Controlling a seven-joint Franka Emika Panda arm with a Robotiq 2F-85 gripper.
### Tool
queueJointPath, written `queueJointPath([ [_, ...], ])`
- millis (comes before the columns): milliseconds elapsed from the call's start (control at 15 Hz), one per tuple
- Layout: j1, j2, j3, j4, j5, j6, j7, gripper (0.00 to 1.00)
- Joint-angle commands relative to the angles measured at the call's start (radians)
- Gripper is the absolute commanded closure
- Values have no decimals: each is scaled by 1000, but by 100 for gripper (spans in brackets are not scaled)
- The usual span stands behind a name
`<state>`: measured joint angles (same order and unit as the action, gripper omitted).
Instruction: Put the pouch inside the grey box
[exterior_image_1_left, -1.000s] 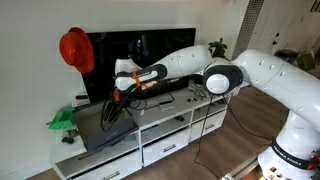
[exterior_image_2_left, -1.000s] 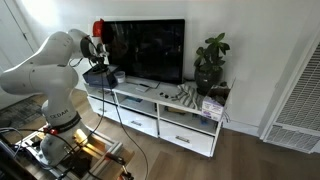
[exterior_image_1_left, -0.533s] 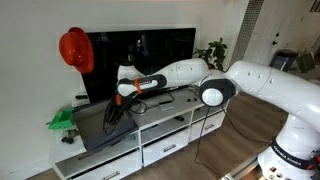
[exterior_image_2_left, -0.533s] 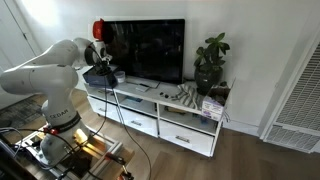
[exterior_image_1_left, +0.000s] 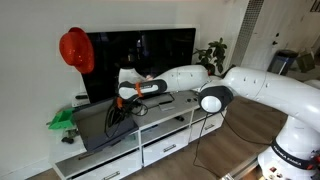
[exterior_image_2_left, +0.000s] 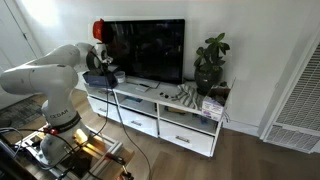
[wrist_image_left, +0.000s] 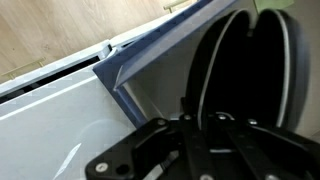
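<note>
My gripper (exterior_image_1_left: 122, 98) is shut on the pouch (exterior_image_1_left: 113, 116), a small, dark, limp thing that hangs below the fingers. It hangs over the grey box (exterior_image_1_left: 98, 136), a wide shallow box on the white TV cabinet. In the wrist view the pouch (wrist_image_left: 250, 70) fills the right side as a black mass, the gripper (wrist_image_left: 198, 122) is closed on its edge, and a corner of the grey box (wrist_image_left: 122, 76) shows beside it. In an exterior view the gripper (exterior_image_2_left: 103, 73) is at the cabinet's left end, and the box shows below it.
A green object (exterior_image_1_left: 62, 120) lies left of the box. A red hat (exterior_image_1_left: 75, 50) hangs at the TV's (exterior_image_1_left: 140, 55) corner. Small items (exterior_image_2_left: 185, 95) and a potted plant (exterior_image_2_left: 211, 60) stand at the other end of the white cabinet (exterior_image_2_left: 165, 110).
The gripper has moved a little further down with the pouch in it. It is now lower over the grey box.
</note>
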<state>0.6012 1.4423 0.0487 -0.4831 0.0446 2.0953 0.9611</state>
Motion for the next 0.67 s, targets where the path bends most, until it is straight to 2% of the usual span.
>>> queueJointPath([
  [0, 5, 54, 2, 125, -8, -31, -10, 54],
  [67, 4, -6, 3, 27, -8, 22, -15, 48],
  [267, 12, -23, 10, 33, -4, 24, -34, 28],
  [467, 23, -67, 29, 18, 9, -41, -37, 5],
  [600, 36, -92, 27, 15, 3, -77, -22, 0],
])
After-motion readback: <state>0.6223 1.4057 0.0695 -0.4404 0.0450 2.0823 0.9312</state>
